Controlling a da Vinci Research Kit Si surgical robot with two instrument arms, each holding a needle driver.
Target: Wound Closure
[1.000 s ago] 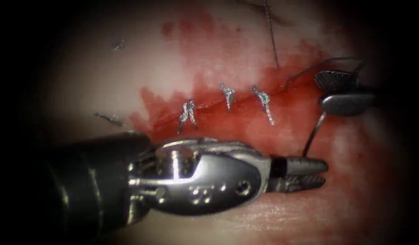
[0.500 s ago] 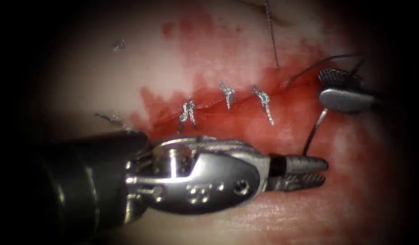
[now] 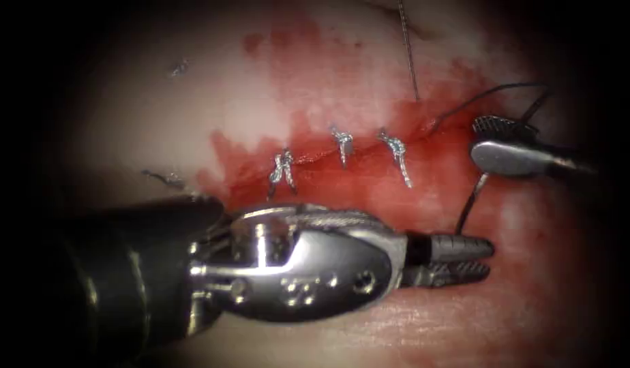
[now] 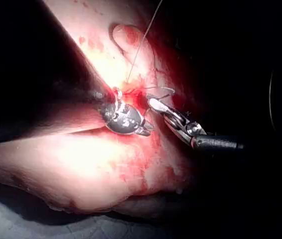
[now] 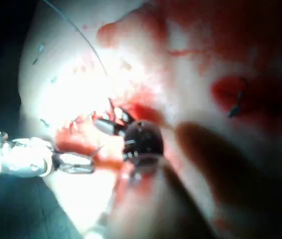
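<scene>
We find the needle [image 3: 470, 202] near its upper end between the right tool's parted jaws, its shaft running down-left toward the left tool [image 3: 473, 259], whose slightly spread jaws hold the needle's lower part

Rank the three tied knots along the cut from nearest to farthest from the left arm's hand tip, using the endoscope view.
From the left arm's hand, below the cut at its right end:
1. Right-hand silvery thread knot, nearest, up and to the left of the tip.
2. Middle silvery thread knot, further left along the cut.
3. Left-hand silvery thread knot, farthest, above the tool's metal wrist.
</scene>
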